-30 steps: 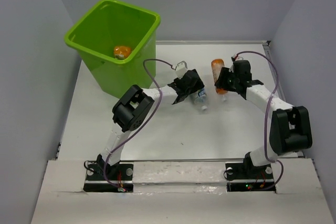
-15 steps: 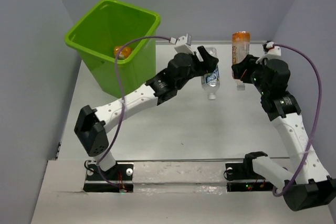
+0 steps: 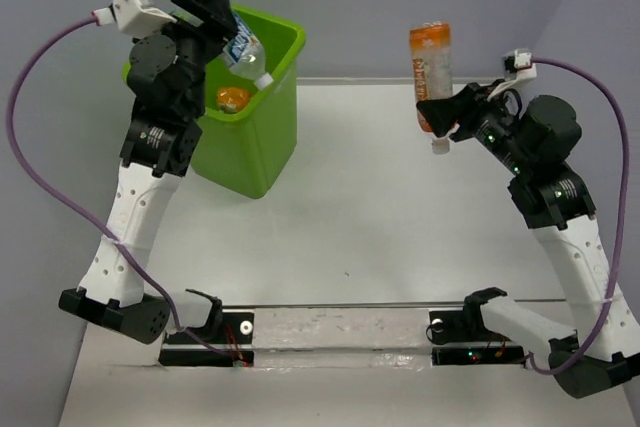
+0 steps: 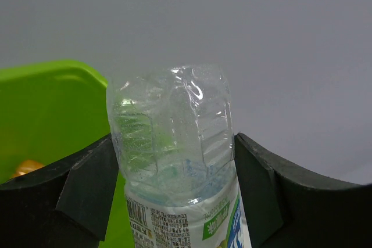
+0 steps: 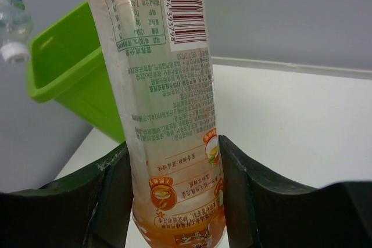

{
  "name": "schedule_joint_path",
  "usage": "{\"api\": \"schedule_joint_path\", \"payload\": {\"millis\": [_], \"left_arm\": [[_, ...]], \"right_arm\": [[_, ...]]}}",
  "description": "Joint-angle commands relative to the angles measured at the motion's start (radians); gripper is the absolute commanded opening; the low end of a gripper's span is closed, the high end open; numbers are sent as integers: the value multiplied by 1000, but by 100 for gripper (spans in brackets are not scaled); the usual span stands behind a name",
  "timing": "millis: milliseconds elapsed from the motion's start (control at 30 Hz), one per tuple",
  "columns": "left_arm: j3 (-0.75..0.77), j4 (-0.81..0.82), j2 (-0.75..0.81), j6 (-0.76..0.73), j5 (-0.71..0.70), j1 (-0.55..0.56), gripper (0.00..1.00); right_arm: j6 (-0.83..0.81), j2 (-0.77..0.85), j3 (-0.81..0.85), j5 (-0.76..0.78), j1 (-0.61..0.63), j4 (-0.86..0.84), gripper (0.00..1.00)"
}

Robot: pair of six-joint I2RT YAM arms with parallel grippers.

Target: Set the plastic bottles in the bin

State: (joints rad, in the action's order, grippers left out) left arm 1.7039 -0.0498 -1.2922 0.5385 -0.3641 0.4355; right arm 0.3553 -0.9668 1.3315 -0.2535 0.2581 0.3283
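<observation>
1. Right gripper is clamped on the orange-label bottle, cap down, in the air at 1 o'clock above the table.
2. Lime-green bin at 11 o'clock, one orange item inside.
3. Left gripper is clamped on the clear water bottle, tilted cap-down over the bin's opening.
4. Both wrist views show a barcode; only the left wrist view shows the clear bottle's dented base.

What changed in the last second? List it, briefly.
The left tool carried the clear bottle up and left, from the middle of the table to above the bin. The right tool raised the orange bottle off it, cap down. Bin and the orange item inside stayed put.
</observation>
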Motion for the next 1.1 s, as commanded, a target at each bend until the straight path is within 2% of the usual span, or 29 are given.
{"api": "schedule_joint_path", "payload": {"millis": [0,100,133,167,333,467,533,567,700,733,800,833,900,933,1000,1033,1067], "left_arm": [[91,-44,-61,-81,-33,-188,18],[134,-68,-124,-98,-35,-227,72],[134,-91,-127,-94,-12,-236,92],[113,-85,-111,-91,7,-236,99],[-4,-24,30,-74,74,-236,99],[-87,-45,180,-95,122,-236,99],[-110,-85,256,-104,116,-236,99],[-157,-88,290,-109,105,-236,99],[-337,-71,493,-92,105,-236,99],[-398,-70,566,-88,123,-236,99],[-450,-81,626,-77,151,-236,99],[-486,-87,669,-77,177,-236,99],[-500,-119,691,-83,192,-236,99],[-498,-131,699,-89,197,-236,99],[-478,-162,703,-100,197,-236,99],[-462,-168,702,-110,198,-235,99],[-451,-176,700,-115,197,-236,99]], "right_arm": [[-6,-58,102,24,160,-49,28],[-36,-131,150,77,280,-48,28],[-56,-157,194,106,309,-46,28],[-67,-215,221,124,337,-48,28],[-124,-441,447,194,496,-51,28],[-159,-648,737,215,572,-51,28],[-162,-778,848,217,581,-51,28],[-161,-824,967,211,590,-51,28],[-145,-1033,1191,200,599,-84,29],[-141,-1090,1245,212,599,-165,32],[-142,-1131,1224,232,599,-283,34],[-145,-1154,1215,237,599,-413,35],[-144,-1257,1241,244,599,-487,39],[-142,-1303,1338,247,599,-503,42],[-157,-1424,1440,273,599,-531,65],[-171,-1434,1453,284,599,-563,88],[-177,-1426,1430,292,599,-572,97]]}}
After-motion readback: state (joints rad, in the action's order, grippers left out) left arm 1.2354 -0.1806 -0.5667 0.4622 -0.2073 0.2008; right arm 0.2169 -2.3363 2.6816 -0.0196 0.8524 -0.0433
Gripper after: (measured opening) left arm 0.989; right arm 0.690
